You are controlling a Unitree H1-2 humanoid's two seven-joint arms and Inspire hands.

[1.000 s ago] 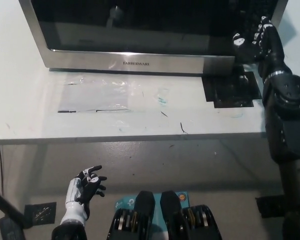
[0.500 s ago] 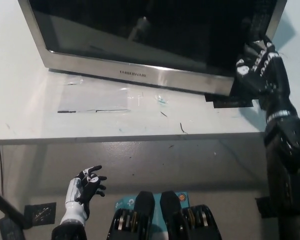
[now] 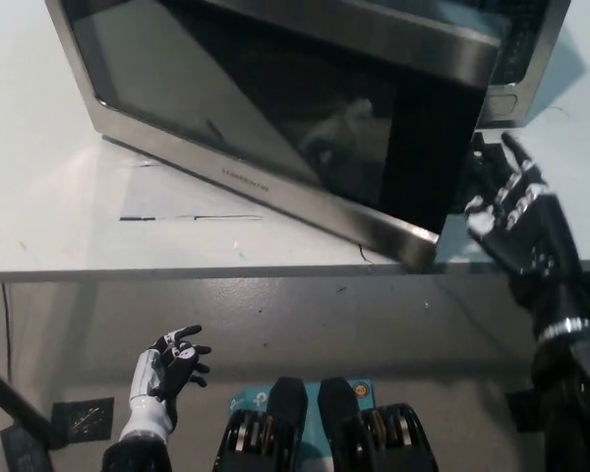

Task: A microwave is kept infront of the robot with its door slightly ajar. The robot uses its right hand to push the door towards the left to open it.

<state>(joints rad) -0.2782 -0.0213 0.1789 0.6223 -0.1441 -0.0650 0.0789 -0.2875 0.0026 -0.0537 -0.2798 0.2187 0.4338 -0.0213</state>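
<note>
— What is the microwave (image 3: 511,44) showing from up here?

— It is sitting at the back of a pale, scuffed table (image 3: 59,236), its top cut off by the picture's upper edge. Its door (image 3: 275,118) is standing swung out over the table, a dark glossy glass panel framed in brushed steel, with the free corner reaching the table's front edge. A strip of buttons is showing on the body at the far right, too small to read.

— And the right hand (image 3: 511,211)?

— It is hovering just beside the door's free end, black, fingers spread wide, holding nothing. Whether the fingertips are touching the door's edge I cannot tell; the dark hand is blending into the dark panel there.

— Anything else hard to make out?

— The lettering on the door's lower rail is blurring. Reflections are clouding the glass, so the interior is hidden.

— The left hand (image 3: 172,369)?

— It is resting low at the lower left, white, below the table edge, fingers loosely curled around nothing.
</note>
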